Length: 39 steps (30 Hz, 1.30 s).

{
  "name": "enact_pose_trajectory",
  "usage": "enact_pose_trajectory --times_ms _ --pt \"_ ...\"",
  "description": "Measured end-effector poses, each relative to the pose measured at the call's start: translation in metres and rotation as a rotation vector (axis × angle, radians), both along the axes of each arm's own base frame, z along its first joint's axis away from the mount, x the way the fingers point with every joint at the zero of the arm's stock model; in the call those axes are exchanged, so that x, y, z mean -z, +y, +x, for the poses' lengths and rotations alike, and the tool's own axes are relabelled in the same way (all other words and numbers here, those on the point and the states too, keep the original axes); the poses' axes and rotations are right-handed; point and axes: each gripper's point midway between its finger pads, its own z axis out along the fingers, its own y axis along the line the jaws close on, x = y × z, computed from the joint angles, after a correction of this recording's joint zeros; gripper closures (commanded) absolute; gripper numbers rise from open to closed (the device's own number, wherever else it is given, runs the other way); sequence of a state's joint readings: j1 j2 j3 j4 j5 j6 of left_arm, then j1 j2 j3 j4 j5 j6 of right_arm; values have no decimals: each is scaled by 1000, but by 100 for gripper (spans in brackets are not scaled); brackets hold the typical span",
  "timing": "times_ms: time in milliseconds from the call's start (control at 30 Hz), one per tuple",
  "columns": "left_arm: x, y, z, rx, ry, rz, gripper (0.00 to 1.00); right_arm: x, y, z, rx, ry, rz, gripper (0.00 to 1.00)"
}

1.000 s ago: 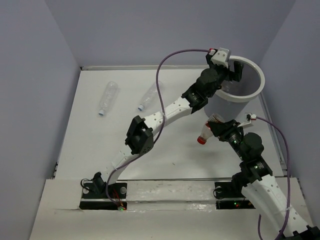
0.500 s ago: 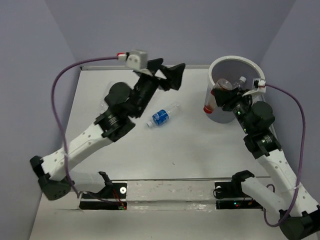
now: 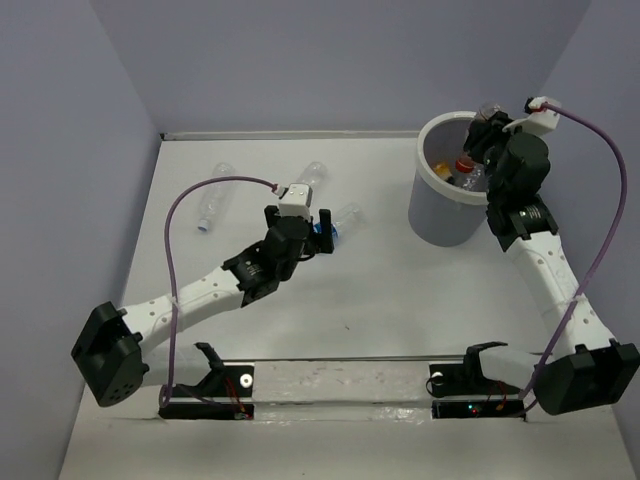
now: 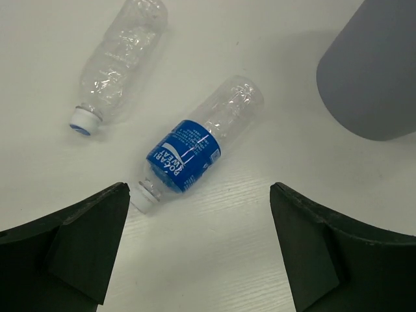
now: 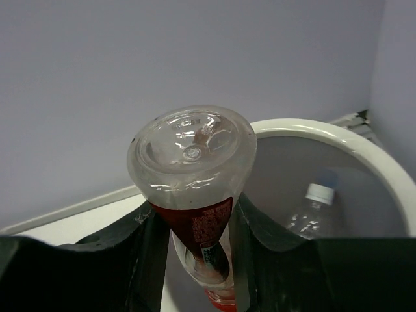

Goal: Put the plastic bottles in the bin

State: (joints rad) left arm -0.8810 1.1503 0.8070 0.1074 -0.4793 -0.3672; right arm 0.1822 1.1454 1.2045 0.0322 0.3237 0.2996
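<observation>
The red-labelled bottle (image 5: 192, 162) is being gripped, cap down, between the fingers of the right gripper (image 5: 195, 257) above the bin (image 5: 338, 140). The left gripper (image 4: 198, 190) is being held wide open, empty, over the blue-labelled bottle (image 4: 185, 156) lying on the table (image 4: 214, 260)

A robot lab test booth: plain lilac walls (image 3: 60, 150) enclosing a white table (image 3: 380, 290).
</observation>
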Motion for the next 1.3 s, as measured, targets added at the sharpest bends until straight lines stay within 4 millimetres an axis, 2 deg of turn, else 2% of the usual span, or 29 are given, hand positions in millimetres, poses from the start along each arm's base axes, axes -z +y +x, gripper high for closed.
enact_pose_trajectory --times_ms 33,67,167,233,300,433,567,700,800,833,867,933,1067,1167,1233,1300 --pt "8 -3 4 4 10 21 1 6 -7 4 25 17 -9 12" --pt "13 -6 6 9 11 37 1 13 -14 9 46 37 -19 1" --pt "22 -15 16 35 -7 90 1 31 -27 16 83 104 -38 0" --pt "28 -21 20 61 -15 126 1 38 -27 15 74 136 -43 0" --pt "37 -30 27 100 -19 173 1 36 -24 11 52 137 -43 0" --pt "57 -46 44 163 -7 246 1 12 -10 -11 -36 80 -22 1" --pt "80 -58 72 190 25 309 1 -25 13 -43 -181 -28 24 2" --pt "105 -66 99 194 68 349 2 -33 33 -62 -304 -65 52 3" --pt "125 -71 112 200 104 374 11 -26 49 -66 -390 -48 72 4" --pt "132 -72 114 205 117 381 18 -24 55 -68 -426 -40 78 4" --pt "140 -73 114 213 133 392 18 -22 59 -69 -445 -35 80 4" --pt "151 -74 113 227 151 407 27 -22 75 -73 -513 -30 90 4" --pt "150 -77 113 235 143 393 46 -20 111 -82 -634 -14 90 3" --pt "150 -75 110 231 135 379 61 -18 150 -89 -744 9 90 3" --pt "149 -71 103 234 141 364 64 -19 165 -89 -778 16 88 3" --pt "151 -62 87 234 161 337 64 -23 186 -89 -815 22 83 3"
